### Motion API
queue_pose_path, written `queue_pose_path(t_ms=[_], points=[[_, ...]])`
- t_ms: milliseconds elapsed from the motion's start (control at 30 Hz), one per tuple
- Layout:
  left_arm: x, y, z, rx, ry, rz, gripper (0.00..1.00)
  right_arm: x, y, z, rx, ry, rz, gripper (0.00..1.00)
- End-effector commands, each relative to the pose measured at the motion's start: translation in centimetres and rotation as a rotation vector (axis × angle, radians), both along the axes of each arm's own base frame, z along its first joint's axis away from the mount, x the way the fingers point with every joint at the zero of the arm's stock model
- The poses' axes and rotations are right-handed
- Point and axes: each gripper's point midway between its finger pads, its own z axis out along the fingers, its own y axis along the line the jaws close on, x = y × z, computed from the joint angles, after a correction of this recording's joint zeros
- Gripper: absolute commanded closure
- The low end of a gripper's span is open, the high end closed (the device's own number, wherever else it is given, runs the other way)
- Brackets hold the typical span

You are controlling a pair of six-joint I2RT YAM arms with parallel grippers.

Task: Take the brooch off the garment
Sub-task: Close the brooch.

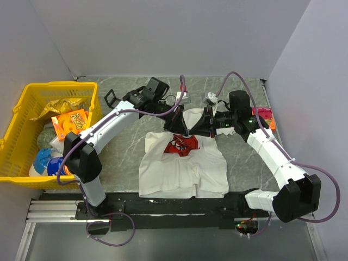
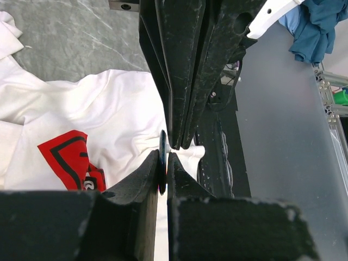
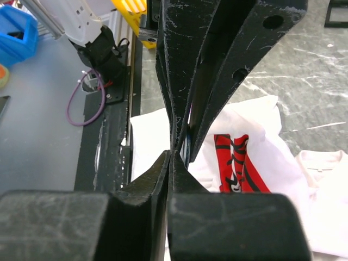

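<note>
Two grips meet over the T-shirt's [image 1: 185, 168] chest: my left fingers [image 2: 145, 176] clamp a thin dark disc, likely the brooch [image 2: 162, 163], and my right fingers [image 3: 157, 174] are pressed together just beside it. I judge the detaching is in hand; next comes opening both grips.
</note>
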Motion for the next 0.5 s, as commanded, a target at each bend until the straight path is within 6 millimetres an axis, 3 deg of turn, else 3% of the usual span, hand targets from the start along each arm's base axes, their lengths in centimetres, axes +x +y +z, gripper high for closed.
queue_pose_path(t_ms=[0,300,467], points=[[-0.94,-0.10,2.44,-0.061,-0.060,-0.045,0.87,-0.21,0.02,0.15,-0.006,-0.040,0.020,1.00],[-0.82,-0.28,3.03,-0.083,-0.069,-0.033,0.87,-0.33,0.11,-0.08,-0.004,-0.045,0.032,1.00],[-0.77,-0.37,3.17,-0.093,-0.070,-0.026,0.76,-0.34,0.04,-0.04,-0.001,-0.053,0.025,1.00]])
